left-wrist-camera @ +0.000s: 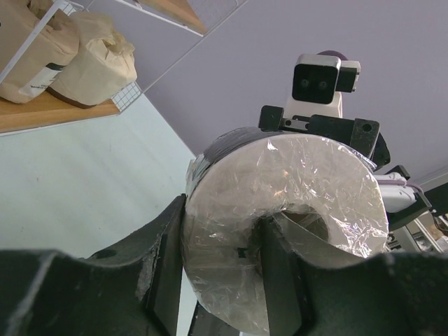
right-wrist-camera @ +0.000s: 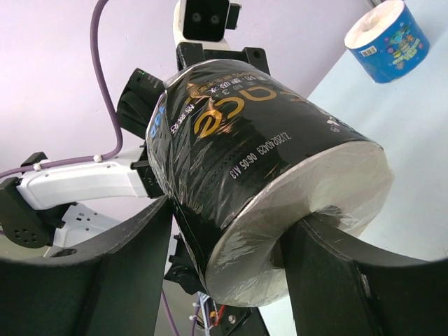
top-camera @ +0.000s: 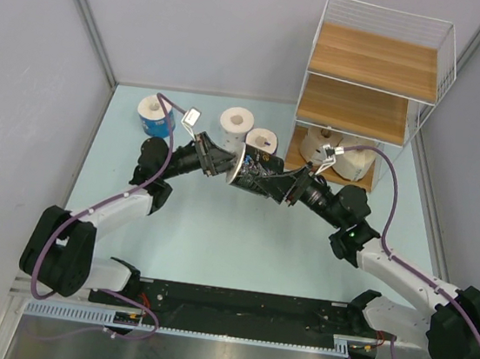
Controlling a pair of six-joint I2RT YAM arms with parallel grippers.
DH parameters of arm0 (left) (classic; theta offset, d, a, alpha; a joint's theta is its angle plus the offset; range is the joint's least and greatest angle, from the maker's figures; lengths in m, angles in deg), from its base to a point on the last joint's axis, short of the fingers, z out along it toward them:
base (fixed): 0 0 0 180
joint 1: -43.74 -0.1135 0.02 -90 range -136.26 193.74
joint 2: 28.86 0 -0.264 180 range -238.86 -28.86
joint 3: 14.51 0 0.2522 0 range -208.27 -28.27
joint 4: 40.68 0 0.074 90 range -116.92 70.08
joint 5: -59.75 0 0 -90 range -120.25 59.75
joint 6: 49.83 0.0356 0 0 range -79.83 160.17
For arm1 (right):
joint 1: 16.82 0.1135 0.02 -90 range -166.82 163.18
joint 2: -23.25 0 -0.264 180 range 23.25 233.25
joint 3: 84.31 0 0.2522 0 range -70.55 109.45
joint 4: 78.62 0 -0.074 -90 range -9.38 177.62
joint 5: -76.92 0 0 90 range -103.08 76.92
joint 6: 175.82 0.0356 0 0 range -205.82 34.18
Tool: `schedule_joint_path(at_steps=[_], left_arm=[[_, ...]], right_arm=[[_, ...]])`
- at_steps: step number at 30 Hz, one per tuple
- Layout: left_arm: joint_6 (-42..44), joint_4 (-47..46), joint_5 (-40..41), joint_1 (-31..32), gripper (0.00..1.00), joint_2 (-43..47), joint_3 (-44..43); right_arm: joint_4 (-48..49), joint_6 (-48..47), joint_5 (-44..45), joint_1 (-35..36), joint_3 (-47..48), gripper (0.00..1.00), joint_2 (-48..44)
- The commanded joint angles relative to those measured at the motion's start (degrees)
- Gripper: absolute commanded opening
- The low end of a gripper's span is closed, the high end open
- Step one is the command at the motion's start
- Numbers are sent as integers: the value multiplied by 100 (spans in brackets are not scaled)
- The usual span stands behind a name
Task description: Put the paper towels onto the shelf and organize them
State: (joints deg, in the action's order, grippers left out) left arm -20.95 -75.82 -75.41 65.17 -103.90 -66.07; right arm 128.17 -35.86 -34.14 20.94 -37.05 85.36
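A dark-wrapped paper towel roll (top-camera: 254, 171) hangs in the air between both arms. My left gripper (top-camera: 235, 166) is shut on its wall, one finger inside the core and the other outside; in the left wrist view the gripper (left-wrist-camera: 224, 224) pinches the roll's white end (left-wrist-camera: 308, 175). My right gripper (right-wrist-camera: 236, 213) straddles the opposite end of the roll (right-wrist-camera: 238, 133), one finger in the core. A gap shows at the outer finger, so these jaws stand open. The shelf (top-camera: 373, 60) is at the back right. A tan roll (top-camera: 319, 144) and a cream roll (top-camera: 354, 163) sit on its bottom board.
A blue-wrapped roll (top-camera: 153, 114) stands on the table at the back left, also in the right wrist view (right-wrist-camera: 388, 38). Two pale rolls (top-camera: 236, 126) (top-camera: 262, 140) stand just behind the grippers. Grey walls close in both sides. The shelf's bottom board (left-wrist-camera: 49, 112) shows in the left wrist view.
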Motion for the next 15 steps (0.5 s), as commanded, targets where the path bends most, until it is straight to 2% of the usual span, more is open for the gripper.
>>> schedule_joint_path(at_steps=[1, 4, 5, 8, 15], left_arm=[[-128, -594, -194, 195, 30, -36, -17], [-146, -629, -220, 204, 41, -72, 10], [-154, -638, -221, 204, 52, -80, 27], [-163, -629, -221, 204, 63, -72, 80], [-119, -436, -194, 204, 75, -1, 159]], right_arm=[[216, 93, 198, -23, -27, 58, -84], [181, 85, 304, -32, -45, 49, -199], [146, 93, 330, -49, -54, 48, -216], [-3, 93, 471, -75, -62, 44, -374], [-504, -21, 717, -277, -71, 37, -831]])
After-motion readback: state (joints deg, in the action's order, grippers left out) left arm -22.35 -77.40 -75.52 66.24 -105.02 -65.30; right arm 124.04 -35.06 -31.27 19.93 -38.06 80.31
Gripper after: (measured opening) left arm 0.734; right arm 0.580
